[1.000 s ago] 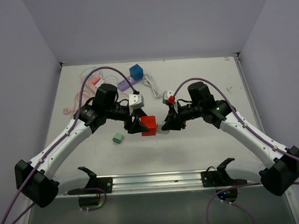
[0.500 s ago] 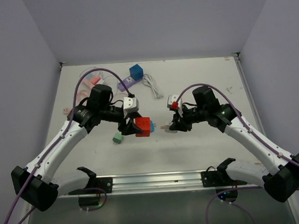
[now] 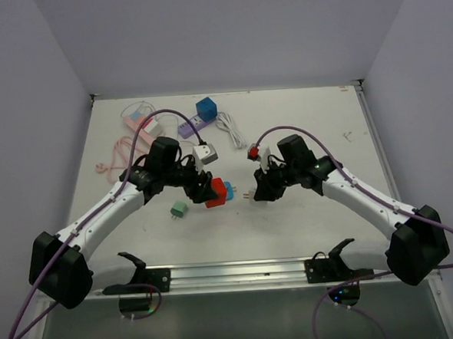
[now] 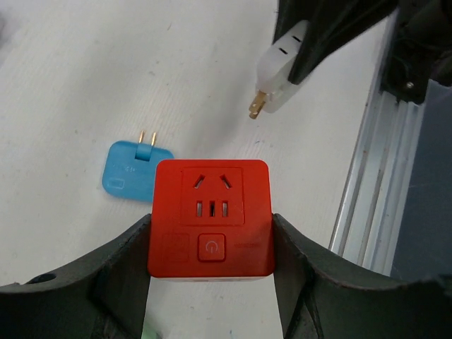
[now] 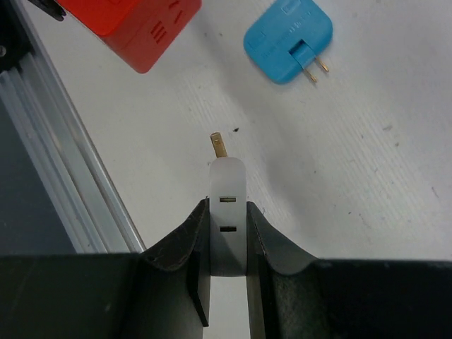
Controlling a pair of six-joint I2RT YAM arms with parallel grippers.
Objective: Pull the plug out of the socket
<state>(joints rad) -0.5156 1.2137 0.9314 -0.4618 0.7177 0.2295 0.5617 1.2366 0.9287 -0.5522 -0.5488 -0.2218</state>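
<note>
- left gripper [image 4: 212, 244] clamps the red socket [image 4: 210, 212]
- right gripper [image 5: 227, 247] pinches the white plug [image 5: 227, 191], prongs clear of the socket
- blue adapter [image 4: 127, 169] lies on the tabletop [image 4: 85, 70]

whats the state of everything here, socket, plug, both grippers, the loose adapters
red socket: gripped by its sides, slots empty
white plug: out of the socket, prongs bare, gripped
left gripper: shut on the red socket
right gripper: shut on the white plug
blue adapter: lying loose, prongs out, plugged into nothing
green adapter: lying loose, apart from both grippers
</note>
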